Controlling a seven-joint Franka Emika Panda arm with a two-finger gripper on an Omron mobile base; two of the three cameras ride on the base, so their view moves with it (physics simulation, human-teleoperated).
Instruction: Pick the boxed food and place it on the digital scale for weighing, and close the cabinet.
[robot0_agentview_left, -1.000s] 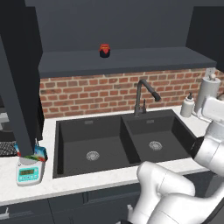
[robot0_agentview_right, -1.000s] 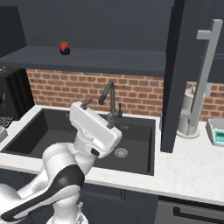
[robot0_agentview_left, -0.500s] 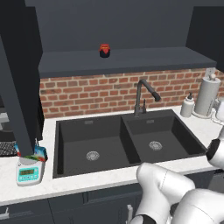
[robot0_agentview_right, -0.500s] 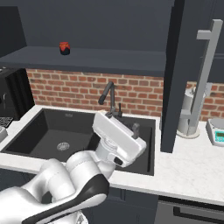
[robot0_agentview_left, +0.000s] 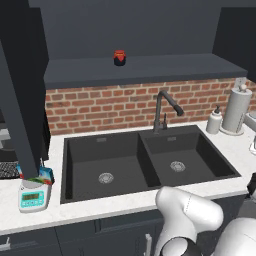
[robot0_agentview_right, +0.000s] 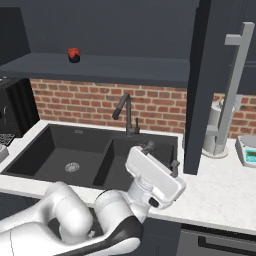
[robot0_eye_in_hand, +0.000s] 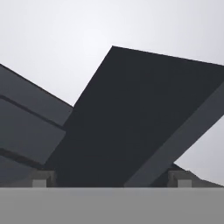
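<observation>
Far left on the counter, the scale (robot0_agentview_left: 34, 198) sits under the lower edge of an open cabinet (robot0_agentview_left: 20, 100) door. The box (robot0_agentview_left: 43, 174) is at the scale's back edge, partly hidden by that door. I can't tell if it's on the platform or just behind it.

Centre: the double sink (robot0_agentview_left: 150, 165) and faucet (robot0_agentview_left: 162, 107), with a red-lid jar (robot0_agentview_left: 119, 57) on the shelf above. I leave that alone.

Right: the gripper (robot0_agentview_right: 161, 157) hangs over the counter's front edge by the sink's right basin, tips up, jaws wide w/ nothing held. Just beyond it a second door (robot0_agentview_right: 205, 85) stands open, its handle (robot0_agentview_right: 234, 87) tilted in the right base view. The hand view looks up at that door's dark panel and the ceiling.

My read: the box part looks about done, and closing is the step in hand.

To do it well, I'd:
- get the hand onto the door's outer face, near the handle edge and away from the hinge;
- push flat along the door's arc rather than grab;
- keep the elbow off the towel roll (robot0_agentview_right: 216, 131) and the small teal-faced device (robot0_agentview_right: 248, 150) by it;
- confirm the box's seat on the scale before driving off, and mind the left door too.

Writing: none readable. The box print is too small, and the scale's display gives no digits I can make out.
</observation>
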